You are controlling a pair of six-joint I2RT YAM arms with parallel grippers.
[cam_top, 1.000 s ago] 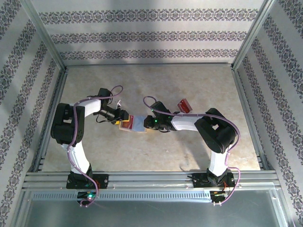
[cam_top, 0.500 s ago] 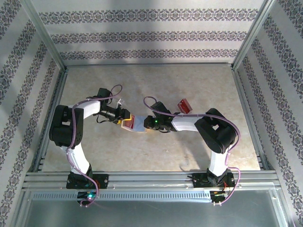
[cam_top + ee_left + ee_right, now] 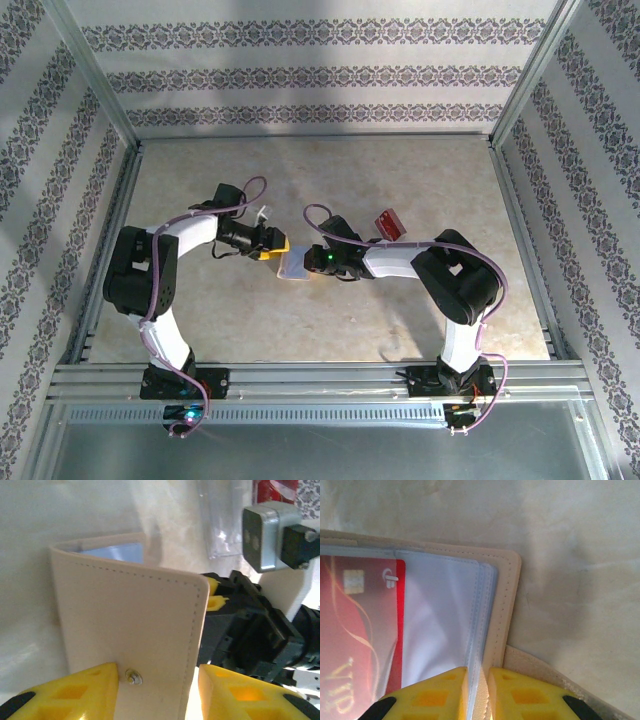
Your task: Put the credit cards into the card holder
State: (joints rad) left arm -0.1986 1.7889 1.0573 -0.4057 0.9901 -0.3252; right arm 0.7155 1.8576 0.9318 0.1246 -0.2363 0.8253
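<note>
2 finger pairs at card holder [image 3: 292,266], mid-frame on counter [image 3: 400,320]. My right fingers [image 3: 477,677] part open at its edge; left fingers [image 3: 159,675] apart, straddling raised cover [image 3: 130,625]. Light, floppy, slick: I'd grip stitched rim.

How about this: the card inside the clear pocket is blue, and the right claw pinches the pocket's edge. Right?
Not quite. The card inside the clear pocket is red, not blue; the right wrist view shows it. The right claw is part open at the pocket's edge, not pinching it.
</note>
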